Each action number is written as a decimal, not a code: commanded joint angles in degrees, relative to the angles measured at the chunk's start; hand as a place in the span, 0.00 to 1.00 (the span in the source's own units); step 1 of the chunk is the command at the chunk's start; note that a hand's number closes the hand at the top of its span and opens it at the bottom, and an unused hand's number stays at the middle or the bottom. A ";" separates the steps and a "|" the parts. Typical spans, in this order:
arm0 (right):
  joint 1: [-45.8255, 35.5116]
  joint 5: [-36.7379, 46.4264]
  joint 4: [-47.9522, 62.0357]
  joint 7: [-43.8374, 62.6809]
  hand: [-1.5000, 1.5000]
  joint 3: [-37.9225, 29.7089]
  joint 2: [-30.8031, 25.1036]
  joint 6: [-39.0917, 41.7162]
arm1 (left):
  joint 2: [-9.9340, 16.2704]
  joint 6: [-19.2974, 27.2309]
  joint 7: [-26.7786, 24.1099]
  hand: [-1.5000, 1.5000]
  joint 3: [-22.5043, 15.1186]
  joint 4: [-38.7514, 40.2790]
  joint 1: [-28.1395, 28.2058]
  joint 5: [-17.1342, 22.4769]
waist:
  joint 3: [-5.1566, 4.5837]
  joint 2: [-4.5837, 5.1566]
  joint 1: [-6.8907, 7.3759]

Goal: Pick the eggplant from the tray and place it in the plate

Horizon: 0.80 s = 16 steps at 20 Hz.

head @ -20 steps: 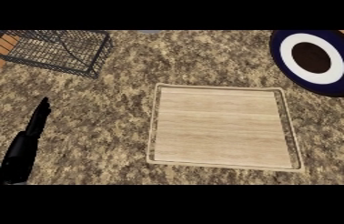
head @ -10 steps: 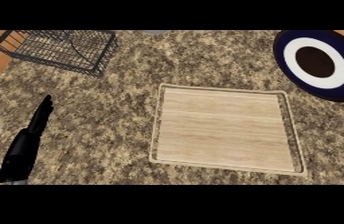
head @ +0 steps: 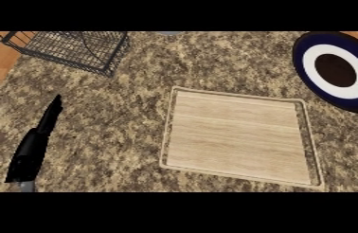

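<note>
A light wooden tray (head: 237, 137) lies flat on the speckled stone counter, right of the middle, and nothing rests on it. At the top right sits a round plate (head: 309, 61) with a dark blue rim, a white ring and a dark brown centre, cut off by the view's right edge. No eggplant shows anywhere in the head view. My left hand (head: 35, 149) rests at the lower left, seen edge-on, fingers straight and pointing up, well apart from the tray. My right hand does not show.
A black wire basket (head: 77, 47) stands at the top left corner. Beside it, an orange wooden strip (head: 7, 57) marks the counter's left edge. Bare counter (head: 111, 132) lies between my left hand and the tray.
The tray, plate and basket have all drifted a little to the right in the view. My left hand has hardly moved.
</note>
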 commanded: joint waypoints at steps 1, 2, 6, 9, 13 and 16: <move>-2.31 0.14 1.61 -5.29 1.00 1.10 1.19 8.28 | 1.12 -1.17 1.42 0.50 0.40 0.40 -2.42 0.24 | -0.10 0.01 0.95; -2.58 0.80 2.00 -5.00 1.00 1.91 1.03 9.01 | 0.01 -0.38 0.11 0.50 -0.72 0.19 0.06 -0.72 | -0.22 -0.36 1.11; -4.98 3.04 2.36 -3.08 1.00 5.03 3.97 8.36 | -1.17 -0.17 0.05 0.50 -1.57 1.77 -1.25 -1.21 | -0.29 -0.03 1.68; -5.94 5.61 3.05 -2.77 1.00 7.90 4.90 9.02 | -0.13 -1.08 2.62 0.50 -1.06 -0.67 -1.90 -0.57 | -0.31 -0.55 1.22; -9.04 8.33 3.98 -0.66 1.00 10.69 9.01 5.54 | -0.29 -1.04 1.23 0.50 -1.28 1.05 -2.64 -1.35 | -0.34 -0.19 2.00; -9.59 9.71 5.64 -1.56 1.00 11.97 10.74 5.24 | -0.23 -0.90 -0.34 0.50 -0.56 0.91 -0.44 -1.04 | -0.36 -0.38 1.92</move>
